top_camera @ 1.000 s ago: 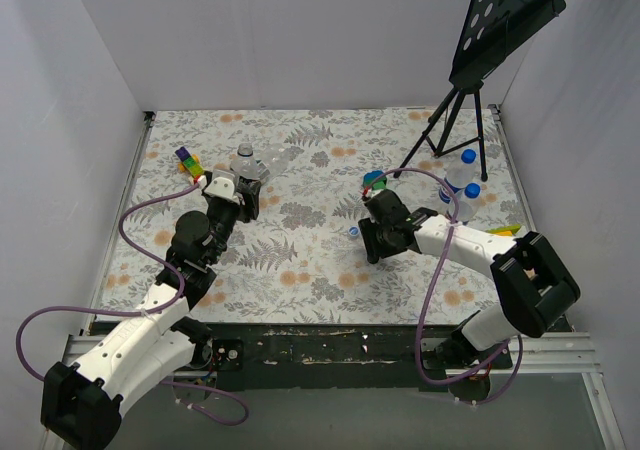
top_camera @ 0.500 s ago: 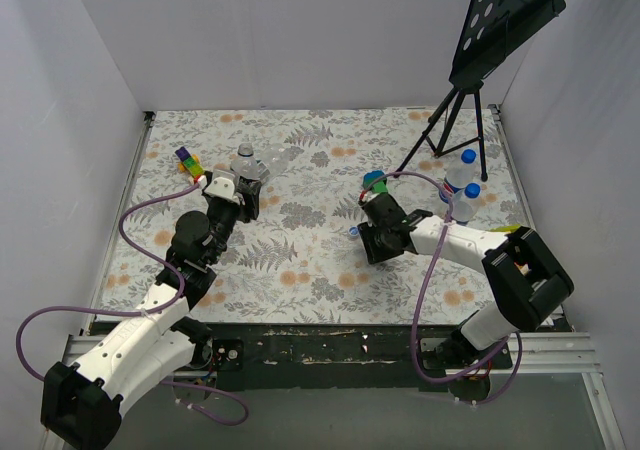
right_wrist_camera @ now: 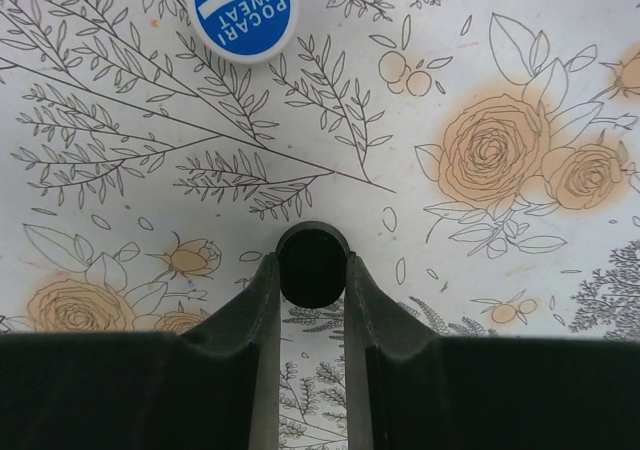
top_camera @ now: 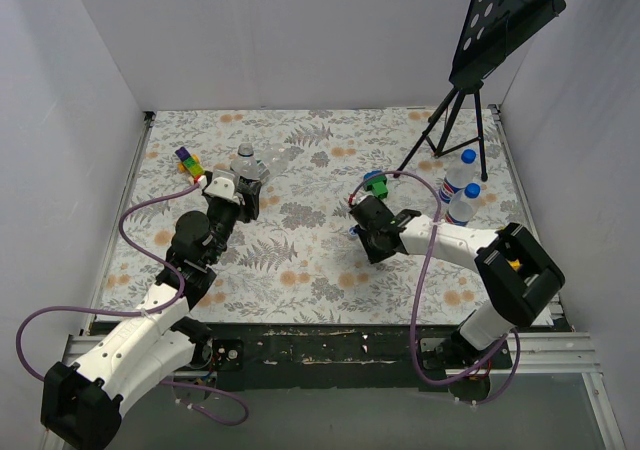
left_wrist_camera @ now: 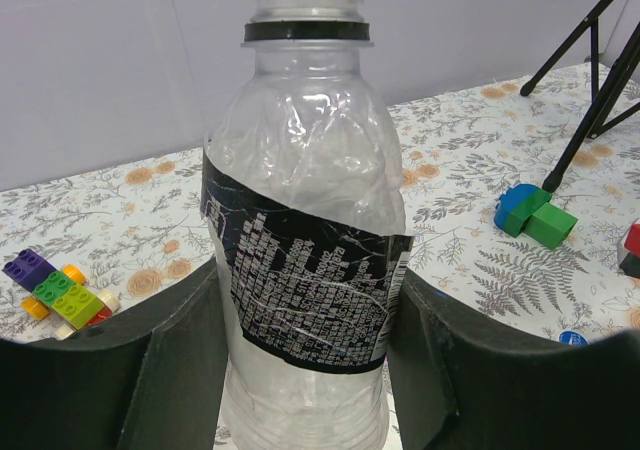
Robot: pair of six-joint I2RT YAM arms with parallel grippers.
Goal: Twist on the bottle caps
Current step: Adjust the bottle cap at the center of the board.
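Black cap (right_wrist_camera: pixel 312 263) is pinched between the nearly closed fingers of the right gripper (right_wrist_camera: pixel 312 267), low over the tablecloth (right_wrist_camera: pixel 500 70) at mid-table. The matching bottle (left_wrist_camera: pixel 305 270), with a black label and a bare neck, is clamped upright by the left gripper (left_wrist_camera: pixel 310 355) at far left. Cap and bottle are well apart, so nothing is threaded here yet. A blue cap (right_wrist_camera: pixel 243 0) lies loose on the cloth just beyond the right fingers; its bottle cannot be identified. Two capped bottles (top_camera: pixel 461 175) stand by the music stand (top_camera: pixel 505 15), so the task is judged about half done. Left to do: black cap carried over and screwed on, then the blue one. Green block (top_camera: pixel 375 182) and coloured blocks (top_camera: pixel 187 162) are not involved.
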